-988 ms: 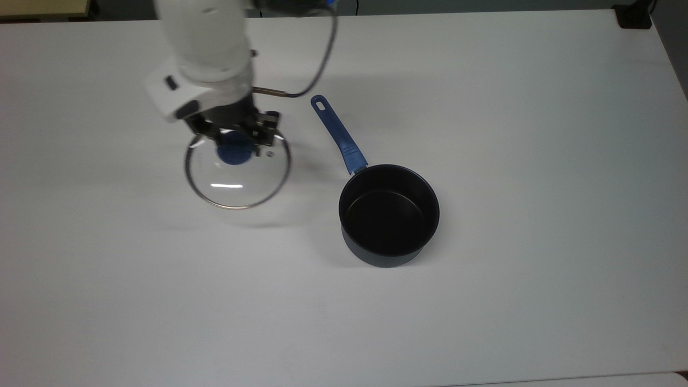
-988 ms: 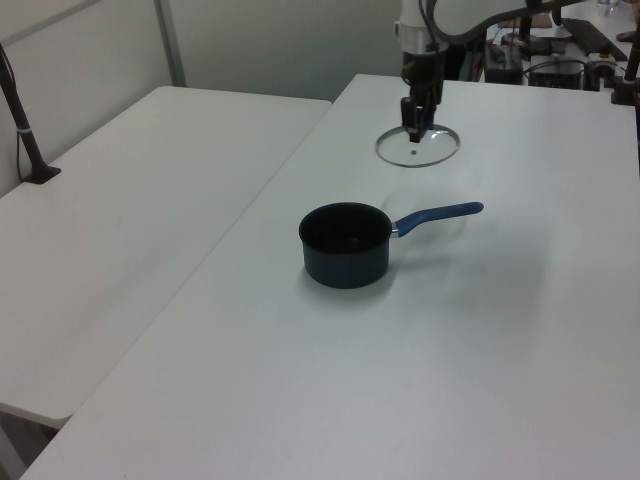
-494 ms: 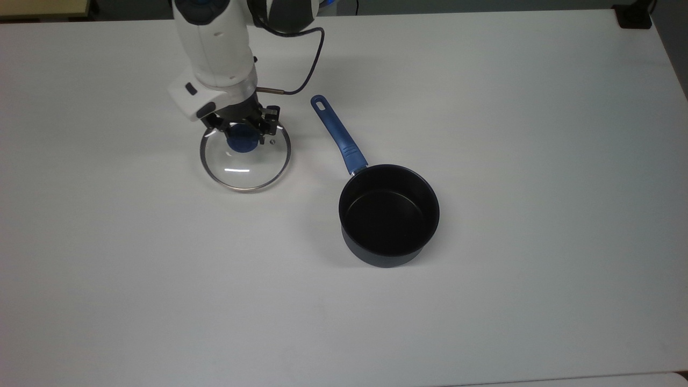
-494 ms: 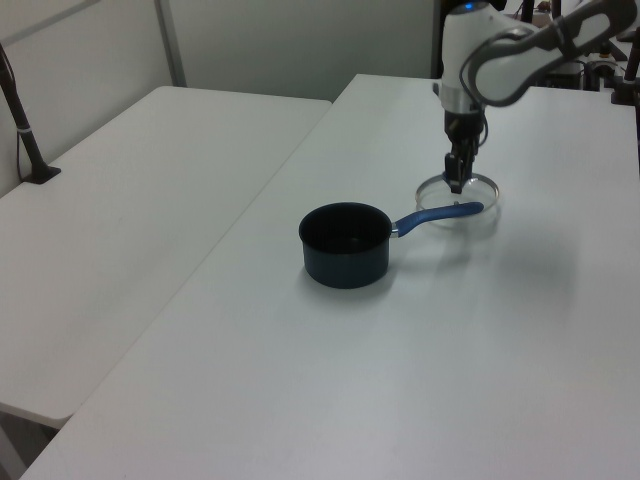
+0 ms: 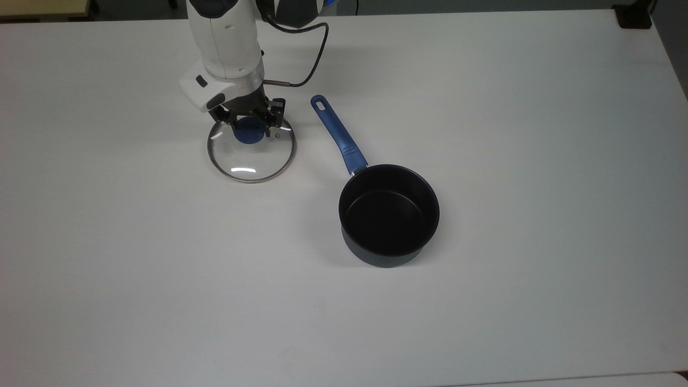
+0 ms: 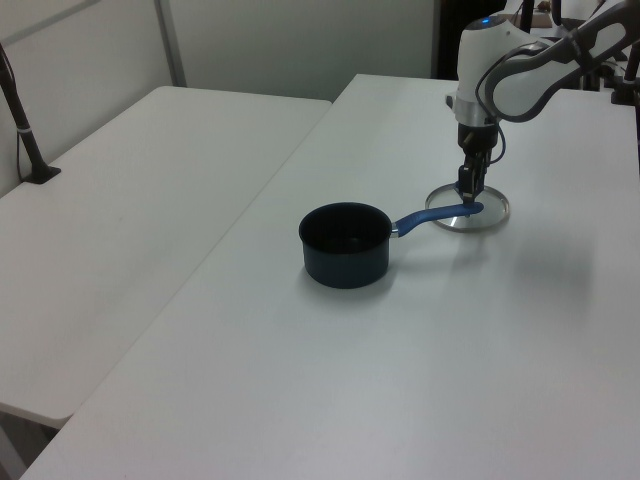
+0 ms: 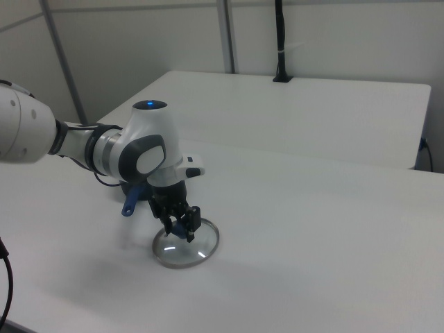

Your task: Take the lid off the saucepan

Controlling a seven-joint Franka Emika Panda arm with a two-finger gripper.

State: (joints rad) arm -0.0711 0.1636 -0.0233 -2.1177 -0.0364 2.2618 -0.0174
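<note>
In the top view, nearest the lower edge of the frame, the saucepan is seen just right of centre on the white table. It stands upright and uncovered, its black inside open to the camera. Its blue handle runs toward the upper left and ends in an oval hole. Nothing rests on or in the pan.

Farther up and to the top view's left, the lid lies on the table, well apart from the pan's bowl and near the tip of the handle without touching it. Its metal rim and a bright glint on the glass can be made out. The blue knob sits in the upper part of the disc as seen there.

Above the knob the gripper is held, hanging from the white arm that enters from the upper edge. Its dark fingers stand on either side of the knob; whether they press it or are parted from it cannot be told.

In the left view the pan is found at the centre, with the lid behind the handle's end in the upper right. In the right view the lid lies at lower centre under the gripper, with the pan's bowl behind the arm.
</note>
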